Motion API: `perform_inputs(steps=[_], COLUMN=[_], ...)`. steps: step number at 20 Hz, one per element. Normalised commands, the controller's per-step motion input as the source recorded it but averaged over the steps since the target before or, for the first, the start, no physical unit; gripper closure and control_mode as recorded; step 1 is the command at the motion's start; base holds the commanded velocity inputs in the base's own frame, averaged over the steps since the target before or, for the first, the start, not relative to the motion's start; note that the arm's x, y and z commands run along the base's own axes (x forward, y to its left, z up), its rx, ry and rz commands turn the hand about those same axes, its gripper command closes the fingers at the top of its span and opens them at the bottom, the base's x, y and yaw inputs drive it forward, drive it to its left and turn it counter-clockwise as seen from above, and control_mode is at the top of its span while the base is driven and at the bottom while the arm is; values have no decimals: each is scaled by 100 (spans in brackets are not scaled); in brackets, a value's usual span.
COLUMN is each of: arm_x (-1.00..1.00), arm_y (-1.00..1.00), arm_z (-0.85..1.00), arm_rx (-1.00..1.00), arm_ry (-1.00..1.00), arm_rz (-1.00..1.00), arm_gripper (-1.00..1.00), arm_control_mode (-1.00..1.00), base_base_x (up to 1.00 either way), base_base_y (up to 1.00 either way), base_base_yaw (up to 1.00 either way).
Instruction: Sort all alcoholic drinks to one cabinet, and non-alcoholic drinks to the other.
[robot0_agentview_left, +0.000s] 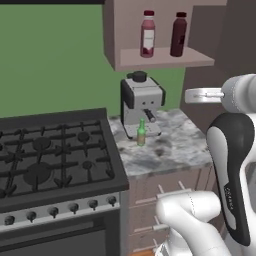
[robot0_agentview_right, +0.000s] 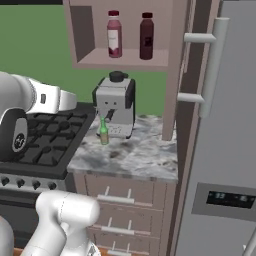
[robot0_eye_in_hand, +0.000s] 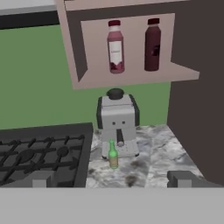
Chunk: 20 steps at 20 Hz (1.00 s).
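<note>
Hand view: pink bottle (robot0_eye_in_hand: 115, 47) and maroon bottle (robot0_eye_in_hand: 152, 43) upright side by side on the open cabinet shelf (robot0_eye_in_hand: 131, 78), seemingly sorted already. Green bottle (robot0_eye_in_hand: 113, 155) upright on the marble surface (robot0_eye_in_hand: 153, 159), just before the coffee machine (robot0_eye_in_hand: 117, 123), beside the stove (robot0_eye_in_hand: 41, 155). Jaws spread wide, holding nothing.

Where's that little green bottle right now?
The green bottle stands upright on the marble counter, just in front of the coffee machine, right of the stove.
</note>
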Motion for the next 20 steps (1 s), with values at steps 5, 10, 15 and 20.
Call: perform_inputs(steps=[5, 10, 15, 20], arm_x=[0, 0, 0, 0], arm_y=[0, 0, 0, 0], arm_z=[0, 0, 0, 0], arm_rx=[0, 0, 0, 0], arm_ry=[0, 0, 0, 0], arm_rz=[0, 0, 0, 0], arm_gripper=[-100, -100, -100, -100], arm_control_mode=[100, 100, 100, 100], base_base_x=[10, 16, 27, 31], base_base_y=[27, 25, 24, 22], base_base_yaw=[0, 0, 0, 0])
